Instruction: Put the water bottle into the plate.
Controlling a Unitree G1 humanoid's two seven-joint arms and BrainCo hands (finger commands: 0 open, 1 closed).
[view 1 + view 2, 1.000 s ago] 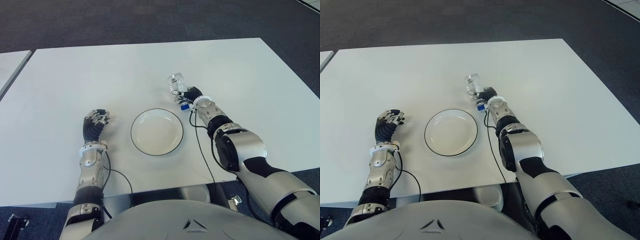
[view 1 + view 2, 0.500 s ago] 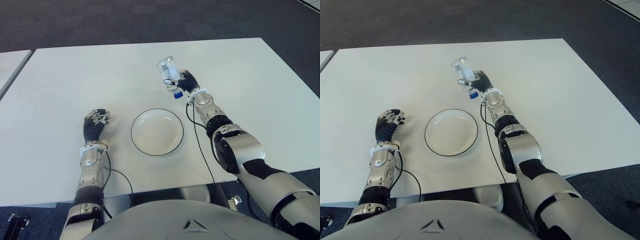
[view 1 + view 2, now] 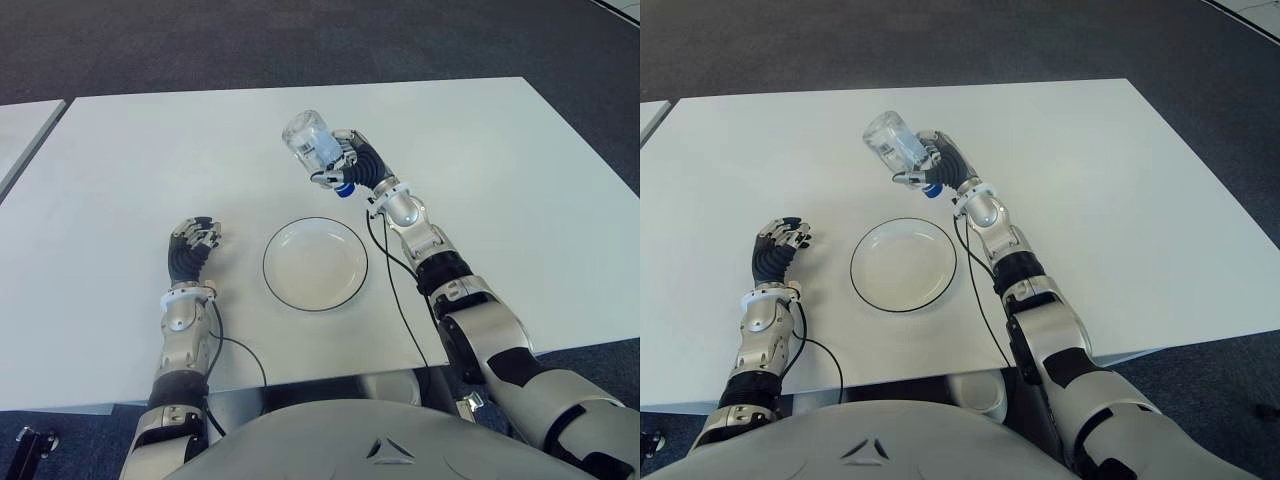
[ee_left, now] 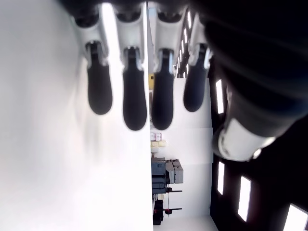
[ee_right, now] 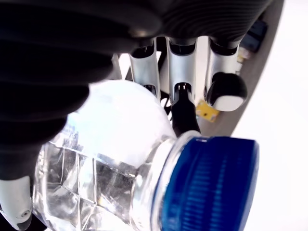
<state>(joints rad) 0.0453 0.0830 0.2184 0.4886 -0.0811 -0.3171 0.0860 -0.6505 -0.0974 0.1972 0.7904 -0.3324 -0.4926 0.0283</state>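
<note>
My right hand (image 3: 345, 165) holds a clear plastic water bottle (image 3: 309, 143) with a blue cap (image 5: 209, 187), lifted off the white table (image 3: 480, 150) and tilted, its base pointing up and to the left. The bottle hangs above the table just beyond the far rim of the white plate (image 3: 314, 263), a round dish with a dark edge. In the right wrist view the fingers (image 5: 182, 103) curl around the bottle's shoulder near the cap. My left hand (image 3: 192, 245) shows to the left of the plate, fingers curled, holding nothing.
A second white table (image 3: 18, 135) edge shows at the far left, with a gap between. Dark carpet (image 3: 300, 40) lies beyond the table. A black cable (image 3: 395, 290) runs along my right forearm over the table.
My right hand has lifted the bottle from the table at the plate's right and carried it up and to the left. The left hand has not moved.
</note>
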